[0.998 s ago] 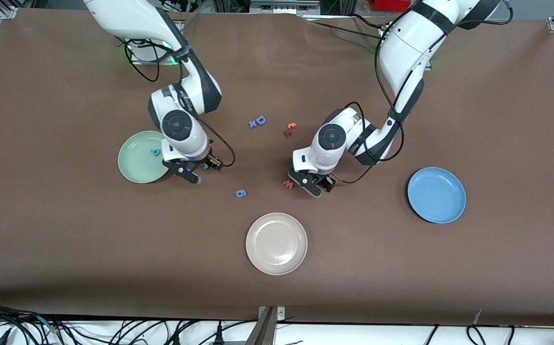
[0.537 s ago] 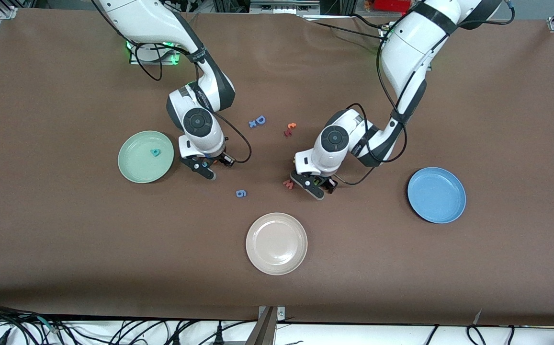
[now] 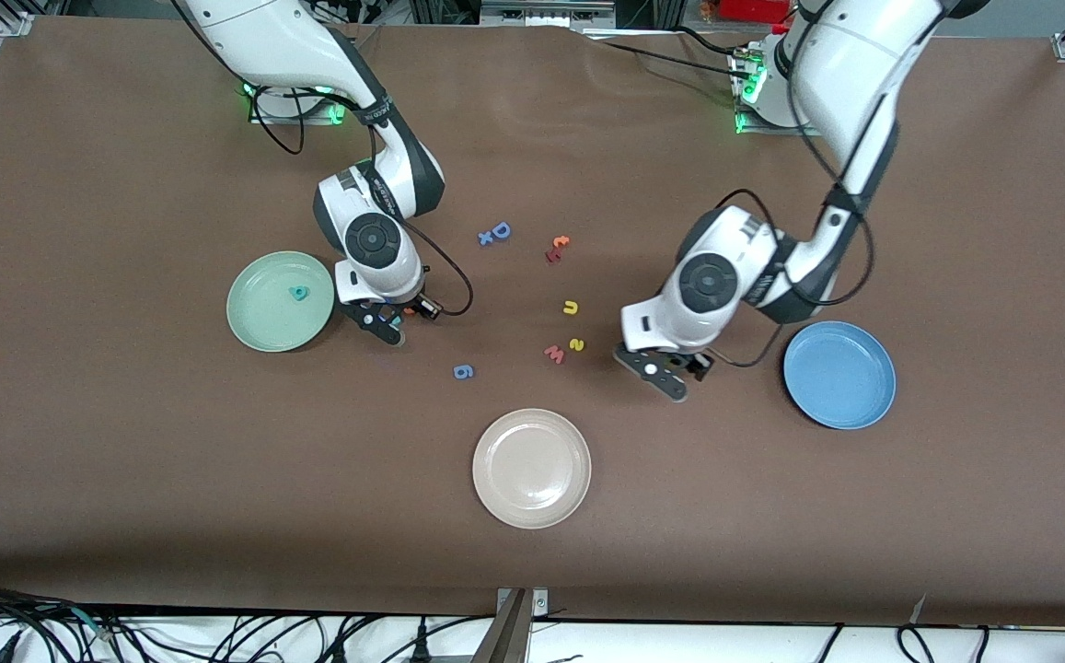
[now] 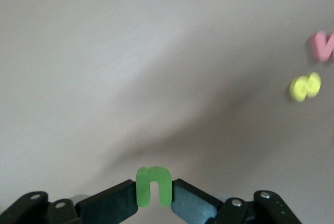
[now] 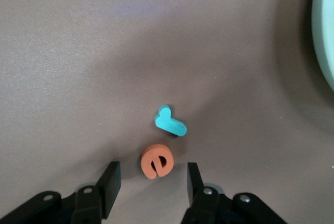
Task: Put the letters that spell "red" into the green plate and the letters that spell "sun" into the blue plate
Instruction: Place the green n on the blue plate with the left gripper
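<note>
Gripping green n (image 4: 153,186), left pincer (image 4: 153,203) | right pincer (image 5: 150,181) spread astride orange e (image 5: 155,161) | teal r (image 5: 170,122) beside

I see my left gripper (image 3: 665,376) over bare cloth; the stretch toward the blue plate (image 3: 839,375) holds nothing. My right gripper (image 5: 151,182) has 2 letters crowding its fingers: the orange e (image 5: 156,161) between them, the teal r (image 5: 170,123) just past.
</note>
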